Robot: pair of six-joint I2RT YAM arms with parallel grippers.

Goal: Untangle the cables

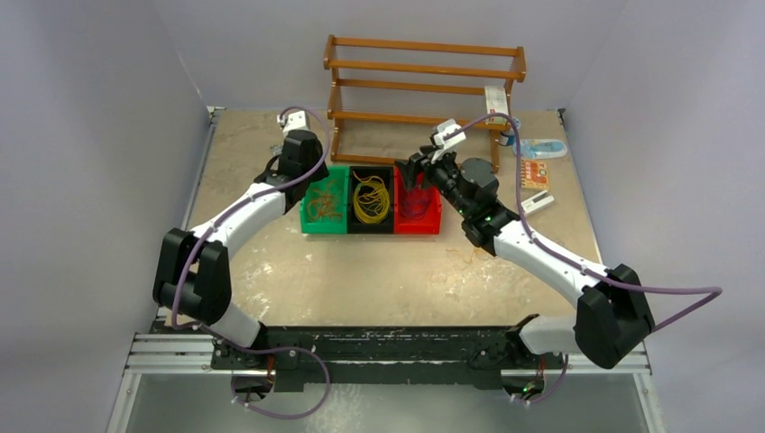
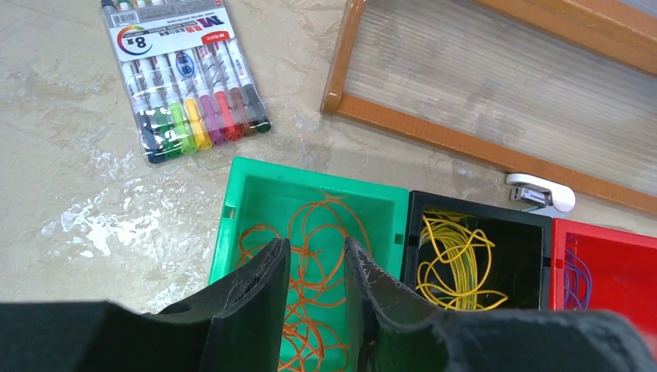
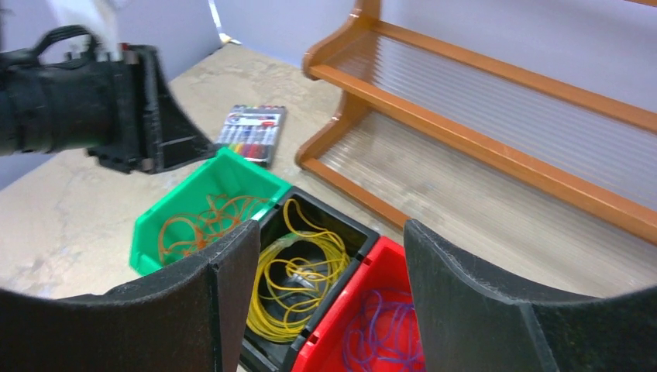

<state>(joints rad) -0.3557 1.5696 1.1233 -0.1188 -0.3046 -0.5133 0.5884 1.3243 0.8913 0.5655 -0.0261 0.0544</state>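
Top view: left arm is reaching up to the green bin left of frame centre. Right arm is reaching in over the red bin. The black bin is sitting between the two, all three touching in a row in front of the wooden rack. The cables are lying sorted by colour: orange cables in green, yellow cables in black, purple cables in red. I am seeing no mixed bunch on the table.

Left wrist view: left gripper is hovering right above the orange loops at bottom centre. Its jaws are standing a narrow gap apart with nothing between them, and orange strands are showing through the gap from below. The marker pack is lying upper left and the stapler centre right, both outside the bins.

Right wrist view: right gripper is hanging with its jaws wide apart and empty, above the black and red bins. Yellow coils are sitting bottom centre, purple loops bottom right. The left gripper is showing upper left, over the green bin.

Judging the step: this is looking like late sorting, with the left side working at the orange pile. Whether it is a drop-off or a fresh pick, I cannot tell. Next move is probably calling for a straight lift clear of the green bin without snagging a loop. If a knot remains, it is calling for pinching one fine strand only and drawing it out slowly. The loops are springy and could be dragging neighbours over the bin wall.
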